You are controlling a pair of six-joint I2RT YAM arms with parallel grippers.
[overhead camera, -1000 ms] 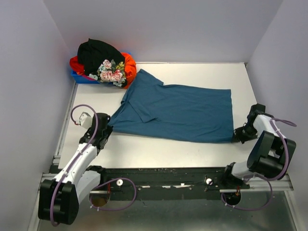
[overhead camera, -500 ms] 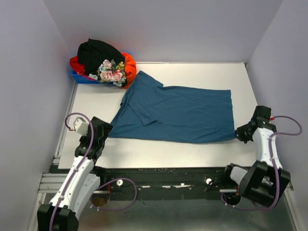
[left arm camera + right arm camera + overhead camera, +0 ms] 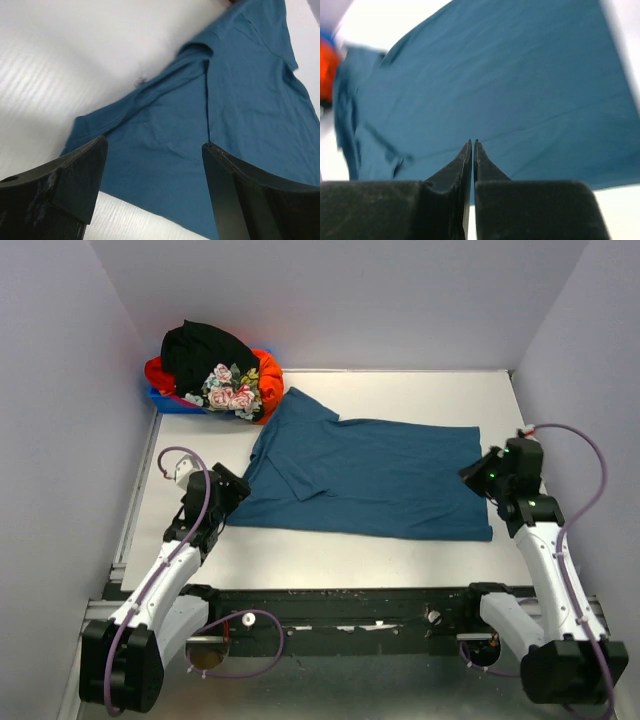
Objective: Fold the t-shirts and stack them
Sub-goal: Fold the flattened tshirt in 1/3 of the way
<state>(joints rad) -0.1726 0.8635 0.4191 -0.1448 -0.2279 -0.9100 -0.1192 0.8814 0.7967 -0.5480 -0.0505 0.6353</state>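
Observation:
A dark teal-blue t-shirt lies spread flat across the table, collar end to the left and hem to the right. My left gripper hangs open just above its near-left corner, with the cloth showing between the fingers and nothing gripped. My right gripper is raised over the right hem. Its jaws are shut and empty above the teal cloth. The black t-shirt, the flowered one and the orange-red one are heaped at the back left.
The heap sits in a small blue bin in the back-left corner. Grey walls close in the table on the left, back and right. A black rail with the arm bases runs along the near edge.
Both grippers have let go of the shirt's near corners. The left one has opened and stayed by its corner. The right arm has lifted and swung up to the right hem, its jaws shut again.

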